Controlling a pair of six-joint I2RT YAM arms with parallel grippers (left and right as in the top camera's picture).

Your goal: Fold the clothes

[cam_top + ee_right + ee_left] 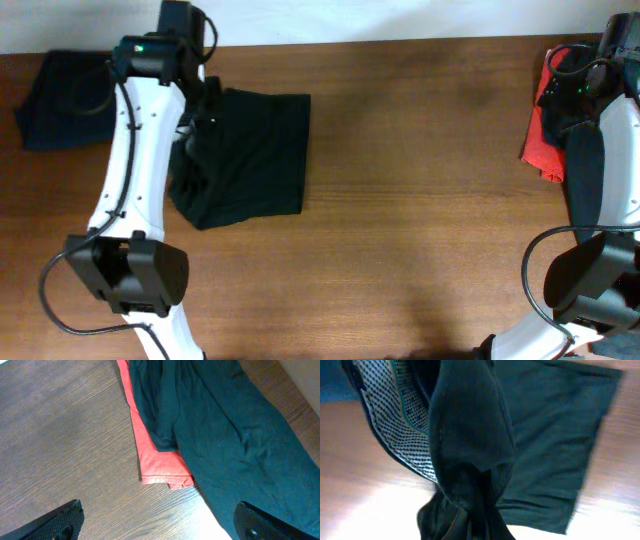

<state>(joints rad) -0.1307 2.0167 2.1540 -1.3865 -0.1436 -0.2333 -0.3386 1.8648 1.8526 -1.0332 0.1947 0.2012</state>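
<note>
Pinching a gathered fold of the black shorts, your left gripper is clamped on cloth. The fabric bunches to a point at the bottom of the wrist view and covers the fingertips themselves. The raised fold exposes a white mesh lining with a teal band. The rest of the shorts lies flat on the wooden table, roughly rectangular, left of centre. A navy garment sits at the far left corner, apart from the shorts. Your right gripper stands wide apart, its fingers holding nothing, above the table at the far right. Beyond it a black garment lies across a red garment, whose hemmed edge shows beside it on the wood.
</note>
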